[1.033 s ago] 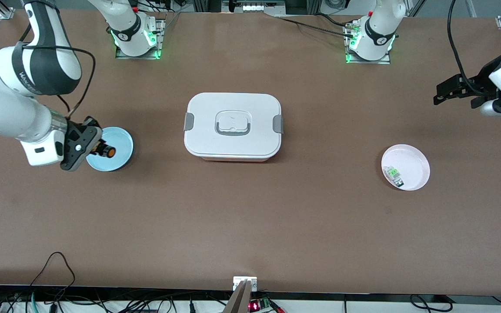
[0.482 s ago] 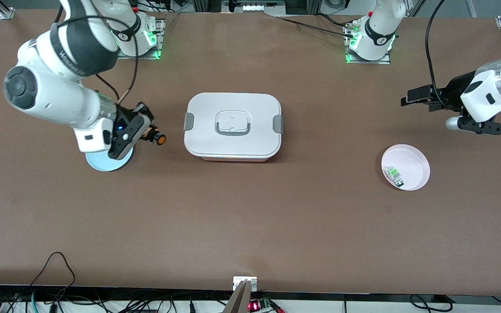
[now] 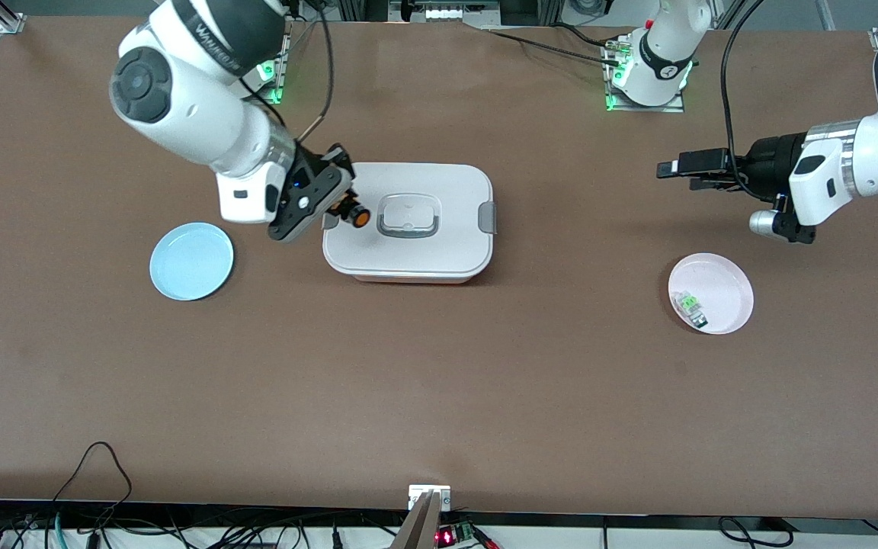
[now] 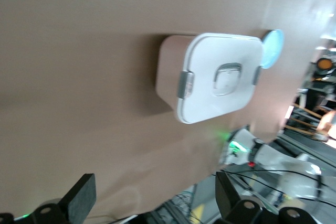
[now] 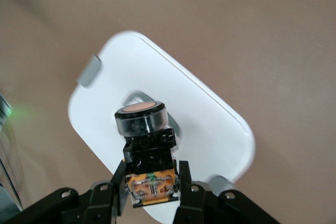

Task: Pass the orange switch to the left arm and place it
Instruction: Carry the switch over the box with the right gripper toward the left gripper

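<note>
Your right arm reaches out from its base at about eleven o'clock in the front view, elbow raised, wrist angled toward four o'clock; the right gripper is clamped on a load. Your left arm comes in from the three o'clock edge, forearm level, wrist pointing toward nine o'clock; the left gripper hangs in the air, fingers spread wide.

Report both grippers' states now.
Left gripper: open, holding nothing, over bare table.
Right gripper: shut on the orange switch, over the box.
</note>
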You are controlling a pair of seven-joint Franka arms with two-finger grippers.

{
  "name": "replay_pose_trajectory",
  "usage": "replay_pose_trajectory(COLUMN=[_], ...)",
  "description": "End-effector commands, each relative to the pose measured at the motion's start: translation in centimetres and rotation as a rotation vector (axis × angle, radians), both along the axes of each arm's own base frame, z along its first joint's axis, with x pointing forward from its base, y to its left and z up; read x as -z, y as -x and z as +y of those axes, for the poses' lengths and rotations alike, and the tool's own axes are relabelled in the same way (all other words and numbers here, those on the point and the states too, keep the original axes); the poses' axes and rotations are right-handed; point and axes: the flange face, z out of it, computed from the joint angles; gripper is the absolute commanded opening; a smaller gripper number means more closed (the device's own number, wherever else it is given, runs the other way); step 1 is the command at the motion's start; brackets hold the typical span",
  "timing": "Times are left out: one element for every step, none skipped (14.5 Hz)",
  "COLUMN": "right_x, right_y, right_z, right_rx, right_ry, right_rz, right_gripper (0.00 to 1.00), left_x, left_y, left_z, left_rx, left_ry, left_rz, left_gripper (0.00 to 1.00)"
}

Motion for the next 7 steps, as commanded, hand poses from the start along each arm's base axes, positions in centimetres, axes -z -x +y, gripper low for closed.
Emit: replay_pose_trajectory(right_x=[-1.0, -1.2, -1.8, -1.8, -1.5, -1.3, -1.7], right_y=[1.1, 1.8, 2.6, 3.8, 5.3, 6.0, 6.7], right_z=[3.8, 5.3, 7.0, 8.9, 10.9, 12.3, 13.6], right_rx=[0.067, 0.083, 0.096, 0.085, 0.046, 0.031, 0.03], right_ry=[-0.061, -0.085, -0.108, -0.118, -0.109, -0.1, -0.096], right_rz=[0.001, -0.008, -0.031, -0.045, -0.062, -0.083, -0.112], right_gripper=[0.0, 0.0, 0.0, 0.0, 0.0, 0.0, 0.0], left_x=[2.0, 2.7, 3.6, 4.7, 5.5, 6.5, 7.1], left_y=[0.3, 0.4, 0.4, 0.5, 0.5, 0.7, 1.0], left_z=[-0.3, -0.6, -0.7, -0.8, -1.0, -1.3, -1.7], left_rx=[-0.043, -0.048, -0.063, -0.076, -0.086, -0.095, -0.082], left_ry=[0.14, 0.186, 0.222, 0.258, 0.305, 0.355, 0.403], left_rz=[0.045, 0.045, 0.034, 0.02, 0.006, -0.015, -0.045], left_gripper=[1.0, 1.0, 1.0, 1.0, 1.0, 1.0, 1.0])
